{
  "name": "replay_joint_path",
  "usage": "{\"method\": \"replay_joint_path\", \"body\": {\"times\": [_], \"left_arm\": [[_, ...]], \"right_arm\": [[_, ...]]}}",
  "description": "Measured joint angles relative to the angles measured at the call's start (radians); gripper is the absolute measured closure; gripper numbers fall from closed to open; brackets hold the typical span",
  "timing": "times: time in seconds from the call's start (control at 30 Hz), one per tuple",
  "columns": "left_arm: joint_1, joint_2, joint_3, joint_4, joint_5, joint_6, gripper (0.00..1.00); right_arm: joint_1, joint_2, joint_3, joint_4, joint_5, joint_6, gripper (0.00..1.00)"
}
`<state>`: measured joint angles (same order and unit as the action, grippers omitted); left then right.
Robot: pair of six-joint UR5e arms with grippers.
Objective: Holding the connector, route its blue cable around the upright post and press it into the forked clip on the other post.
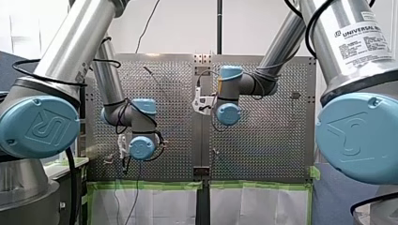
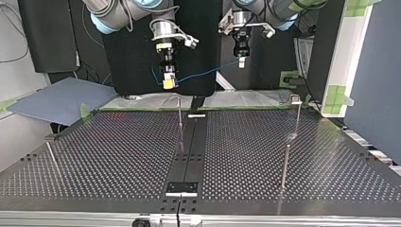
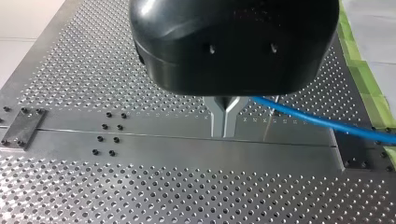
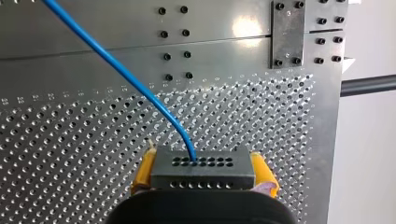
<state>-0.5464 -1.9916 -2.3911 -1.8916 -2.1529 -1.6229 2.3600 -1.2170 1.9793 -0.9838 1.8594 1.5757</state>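
The connector (image 4: 201,171), a black block with rows of small holes, is clamped between the yellow pads (image 4: 264,173) of the right gripper (image 2: 169,81), which is held above the far edge of the perforated table (image 2: 118,156) in the top view. The blue cable (image 4: 121,70) is seen leaving the connector's upper face and is carried in the air across to the left gripper (image 3: 225,122), whose metal fingers (image 3: 217,119) are closed together, with the cable pinched between them and trailing off to one side. In the top view a thin upright post (image 2: 180,120) is placed near the table's middle, below the cable and apart from it, and a second post with a small head (image 2: 296,100) is set at the view's right, well apart from the cable.
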Motion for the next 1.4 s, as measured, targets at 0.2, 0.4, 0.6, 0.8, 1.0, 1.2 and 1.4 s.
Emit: {"method": "replay_joint_path", "body": {"times": [0.2, 0.4, 0.6, 0.8, 1.0, 1.2, 1.4], "left_arm": [[0.003, -0.003, -0.001, -0.003, 0.003, -0.003, 1.0], [0.038, 0.006, -0.007, -0.038, 0.038, -0.038, 1.0], [0.093, 0.058, -0.012, -0.093, 0.093, -0.093, 1.0], [0.149, 0.114, -0.019, -0.149, 0.149, -0.143, 1.0], [0.204, 0.169, -0.019, -0.199, 0.204, -0.165, 1.0], [0.257, 0.222, -0.017, -0.233, 0.257, -0.206, 1.0], [0.305, 0.27, -0.014, -0.28, 0.305, -0.254, 1.0]], "right_arm": [[-0.001, 0.002, 0.009, -0.003, -0.012, -0.001, 1.0], [-0.001, 0.005, 0.01, -0.008, -0.026, -0.004, 1.0], [0.0, 0.008, 0.01, -0.025, -0.038, -0.001, 1.0], [0.003, 0.011, 0.01, -0.051, -0.046, 0.001, 1.0], [0.0, 0.012, 0.005, -0.048, -0.058, 0.001, 1.0], [-0.001, 0.011, -0.023, -0.013, -0.081, 0.004, 1.0], [-0.002, 0.004, -0.067, 0.033, -0.098, 0.006, 1.0]]}}
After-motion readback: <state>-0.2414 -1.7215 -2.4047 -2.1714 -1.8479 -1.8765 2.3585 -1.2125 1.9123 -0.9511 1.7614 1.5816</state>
